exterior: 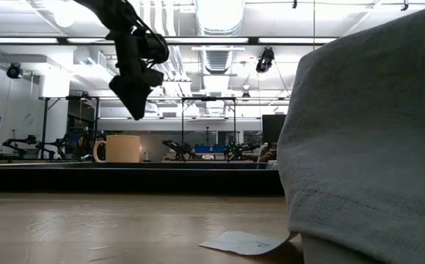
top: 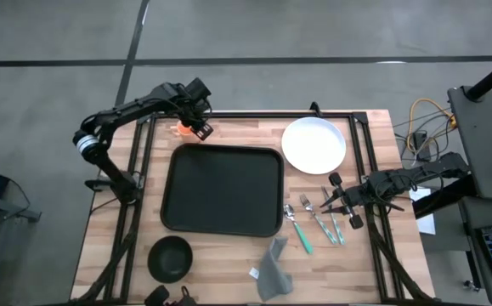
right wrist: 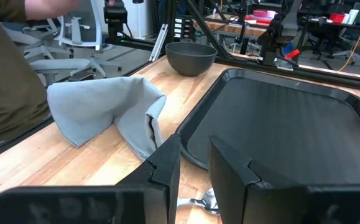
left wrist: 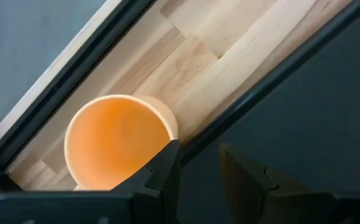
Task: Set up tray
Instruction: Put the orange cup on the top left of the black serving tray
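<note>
Tray (top: 222, 189): large, flat and black, lying empty at the middle of the wooden table (top: 373, 263). Plate (top: 313, 144): round and white, just beside the tray's far right corner. Cutlery (top: 315, 223): a fork, a knife and a spoon with green handles, laid on the wood right of the tray. Bowl (top: 170, 257): small and black, near the tray's near left corner. Cloth (top: 274, 268): grey and crumpled, at the near edge of the table. Cup (left wrist: 117, 140): orange, upright, off the tray's far left corner. Left gripper (top: 201, 127): raised over the cup and the tray's far rim, fingers (left wrist: 167, 165) slightly apart with nothing between them. Right gripper (top: 335, 204): raised over the cutlery, fingers (right wrist: 167, 165) narrowly parted, touching no piece.
</note>
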Controlling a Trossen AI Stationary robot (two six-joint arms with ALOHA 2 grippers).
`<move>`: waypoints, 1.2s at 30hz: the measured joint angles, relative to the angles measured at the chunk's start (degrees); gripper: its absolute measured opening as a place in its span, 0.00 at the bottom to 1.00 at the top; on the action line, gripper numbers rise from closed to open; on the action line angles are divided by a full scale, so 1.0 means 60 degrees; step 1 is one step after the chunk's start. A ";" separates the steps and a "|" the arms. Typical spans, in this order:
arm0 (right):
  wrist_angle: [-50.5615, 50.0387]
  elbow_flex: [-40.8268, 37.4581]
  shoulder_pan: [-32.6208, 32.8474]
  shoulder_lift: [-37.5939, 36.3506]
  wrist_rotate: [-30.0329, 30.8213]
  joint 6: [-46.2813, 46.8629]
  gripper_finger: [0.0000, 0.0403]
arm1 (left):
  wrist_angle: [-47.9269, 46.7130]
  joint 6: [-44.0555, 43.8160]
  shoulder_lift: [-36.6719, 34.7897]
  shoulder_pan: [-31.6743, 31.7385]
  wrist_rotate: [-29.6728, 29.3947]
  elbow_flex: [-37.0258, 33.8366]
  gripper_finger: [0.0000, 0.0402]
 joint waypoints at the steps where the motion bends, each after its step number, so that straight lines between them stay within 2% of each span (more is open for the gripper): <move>1: 0.0000 0.0003 0.0000 0.0000 0.0000 0.0000 0.17 | 0.0029 0.0000 -0.0004 0.0000 -0.0031 -0.0041 0.23; 9: -0.0003 -0.0001 0.0000 -0.0001 -0.0002 0.0000 0.17 | 0.0618 -0.0021 -0.0004 0.0006 -0.0284 -0.0838 0.23; 15: 0.0000 0.0002 0.0000 -0.0004 -0.0002 0.0000 0.17 | 0.1071 0.0072 -0.0004 0.0051 -0.0933 -0.1325 0.23; 31: -0.0002 0.0003 0.0000 -0.0002 -0.0003 0.0000 0.17 | 0.1845 0.0258 -0.0011 0.0047 -0.0938 -0.2388 0.22; 34: 0.0000 0.0000 0.0000 -0.0001 -0.0003 0.0000 0.17 | 0.1738 0.0743 -0.0011 0.0047 -0.0960 -0.2452 0.16; 36: 0.0000 0.0003 0.0000 -0.0002 -0.0001 0.0000 0.17 | 0.1716 0.1032 -0.0011 0.0047 -0.0931 -0.2452 0.06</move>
